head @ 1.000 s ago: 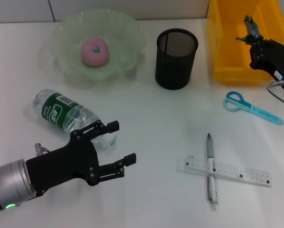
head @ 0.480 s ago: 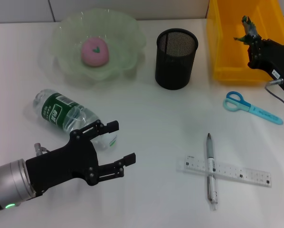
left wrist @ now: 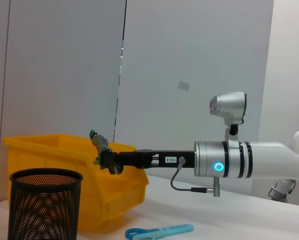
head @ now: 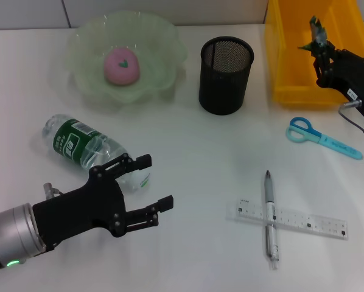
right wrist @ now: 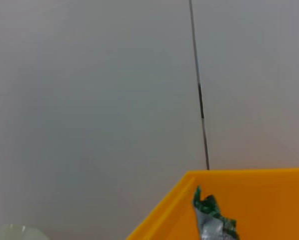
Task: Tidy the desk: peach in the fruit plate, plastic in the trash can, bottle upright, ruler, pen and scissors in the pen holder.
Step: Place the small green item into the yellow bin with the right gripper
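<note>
1. The right gripper [head: 321,50] is clamped on the crumpled green-and-silver plastic scrap [head: 316,33], held above the yellow plastic bin [head: 285,67] that serves as trash can.
2. Best to let go only once the scrap is well inside the rim.
3. The pink peach [head: 122,66] sits in the pale green scalloped fruit plate [head: 164,45].
4. The black mesh pen holder [head: 226,74] looks empty.
5. The left gripper [head: 153,182] hangs with fingers apart beside the lying clear bottle [head: 84,146].

The left gripper [head: 147,187] is matte black with skeletal linkage fingers, mounted on a silver cylindrical wrist bearing a green light. The right gripper [left wrist: 105,161] is black too, with a white label, a glowing blue ring and a looping grey cable.
</note>
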### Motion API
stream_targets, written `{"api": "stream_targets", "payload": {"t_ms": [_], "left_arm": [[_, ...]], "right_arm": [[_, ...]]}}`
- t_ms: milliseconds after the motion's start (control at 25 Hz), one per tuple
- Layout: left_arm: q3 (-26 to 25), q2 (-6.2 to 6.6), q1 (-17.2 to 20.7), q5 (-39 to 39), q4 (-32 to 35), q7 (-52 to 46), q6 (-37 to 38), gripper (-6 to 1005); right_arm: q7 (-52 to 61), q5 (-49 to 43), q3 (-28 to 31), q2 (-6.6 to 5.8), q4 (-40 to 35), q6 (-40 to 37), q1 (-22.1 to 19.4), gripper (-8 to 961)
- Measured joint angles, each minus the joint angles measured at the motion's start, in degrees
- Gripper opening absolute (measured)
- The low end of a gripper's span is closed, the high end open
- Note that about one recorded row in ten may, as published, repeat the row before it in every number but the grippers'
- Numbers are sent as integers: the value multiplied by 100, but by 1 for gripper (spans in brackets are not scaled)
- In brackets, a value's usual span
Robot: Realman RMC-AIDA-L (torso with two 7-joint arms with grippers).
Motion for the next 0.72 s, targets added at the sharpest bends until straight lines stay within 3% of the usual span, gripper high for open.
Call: {"api": "stream_targets", "payload": {"t_ms": [160,360,720], "left_arm": [[-1,0,4,0,0,0,5,846],[-8,0,9,0,0,0,9,846],[-10,7,9,0,0,0,24,846]], "right_arm": [[1,0,105,0,8,114,37,133],[-1,0,112,0,15,116,38,371],[2,0,108,0,20,82,34,633]]}}
